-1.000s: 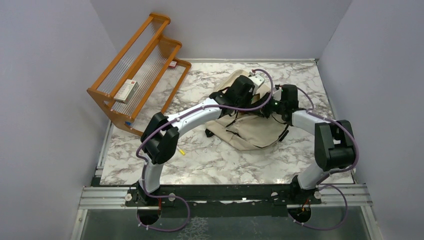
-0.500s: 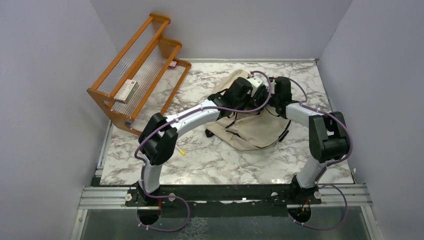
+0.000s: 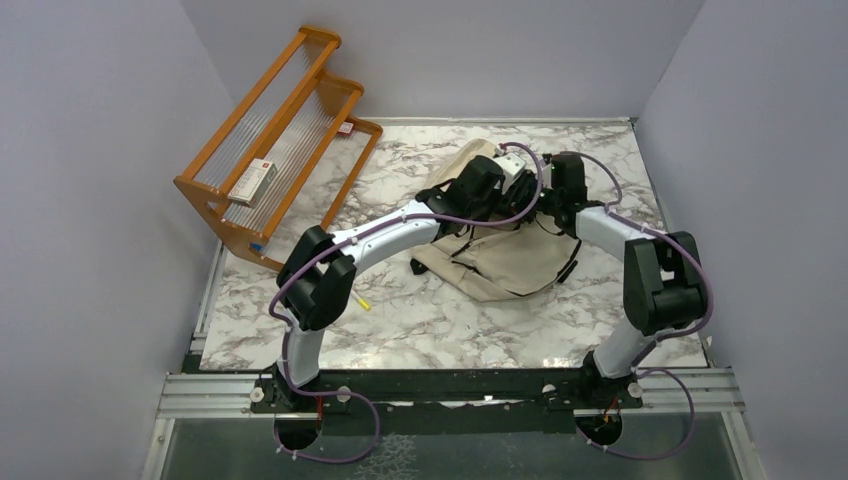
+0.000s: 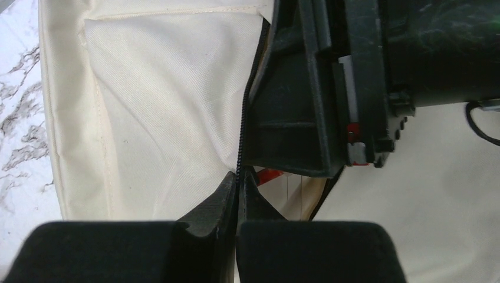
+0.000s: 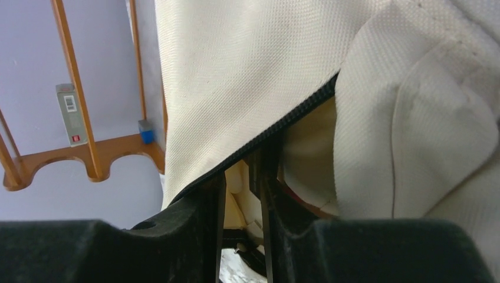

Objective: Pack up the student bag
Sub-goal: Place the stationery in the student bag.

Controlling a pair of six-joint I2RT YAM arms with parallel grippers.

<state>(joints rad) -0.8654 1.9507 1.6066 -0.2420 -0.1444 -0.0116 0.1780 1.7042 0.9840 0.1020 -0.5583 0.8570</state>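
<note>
The student bag point(image 3: 505, 258), a beige canvas backpack with black zipper lines, lies in the middle of the marble table. My left gripper point(image 4: 237, 180) is shut on the bag's black zipper edge point(image 4: 243, 118) and holds the cream flap point(image 4: 165, 100) up. My right gripper point(image 5: 242, 171) is at the bag's opening, right beside the left gripper point(image 3: 522, 188). Its fingers stand a little apart, with the zipper edge point(image 5: 277, 127) crossing just above their tips and nothing clamped between them. In the left wrist view the right gripper's black body point(image 4: 330, 88) fills the upper right, with something red point(image 4: 268, 174) showing below it inside the bag.
An orange wooden rack point(image 3: 275, 140) stands at the back left with a small box point(image 3: 251, 181) on it. The right wrist view also shows the rack point(image 5: 94, 159), the box point(image 5: 71, 115) and a small blue item point(image 5: 145, 131). A small yellow object point(image 3: 364, 303) lies on the table near the left arm.
My right arm has moved only slightly, staying at the bag's opening next to the left gripper, and its jaws have parted. The left gripper keeps its hold.
</note>
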